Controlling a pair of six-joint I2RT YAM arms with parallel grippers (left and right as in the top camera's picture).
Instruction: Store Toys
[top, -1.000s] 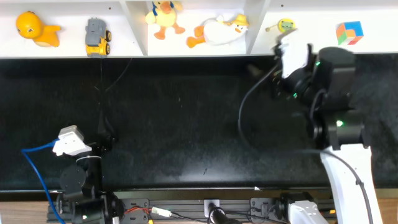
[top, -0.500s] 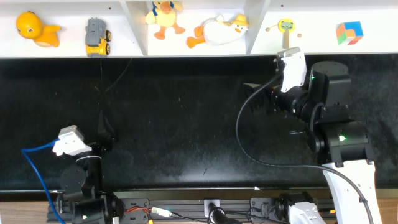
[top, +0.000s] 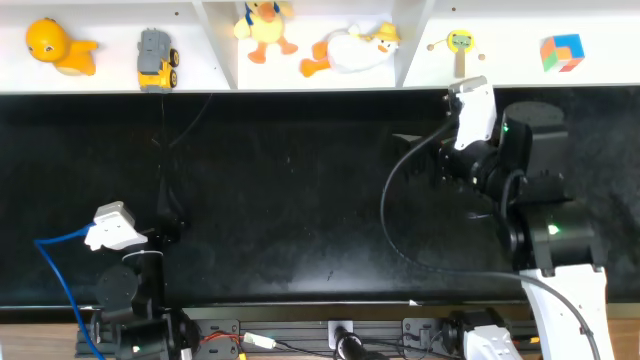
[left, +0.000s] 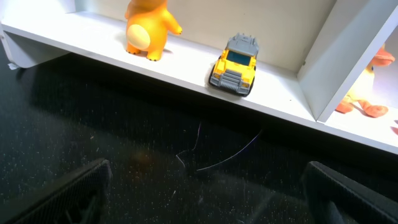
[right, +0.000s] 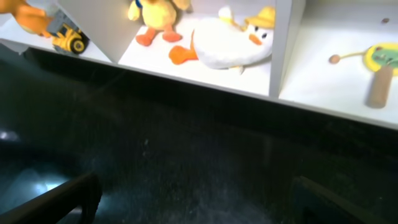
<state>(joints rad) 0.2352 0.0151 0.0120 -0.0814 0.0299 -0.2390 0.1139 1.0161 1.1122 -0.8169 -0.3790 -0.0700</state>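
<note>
- Right claw (right: 196, 193): fingers spread wide, nothing held, high over the black mat (right: 186, 143), facing the middle bay.
- Left claw (left: 205, 186): also wide and empty, well back from the shelf, facing the left bay.
- White shelf (top: 320, 82) along the mat's far edge: three bays, six toys, two per bay.
- Left bay: orange duck figure (left: 146, 28) and yellow truck (left: 235, 62), standing apart.
- Middle bay: yellow plush duck (right: 155, 18) with white plush duck (right: 227, 43) lying just beside it.
- Right bay: wooden-handled rattle (right: 379, 74) and colour cube (top: 562, 52).
- Top view takes in the cube and all bays from above; wrist views show the toys front-on.
</note>
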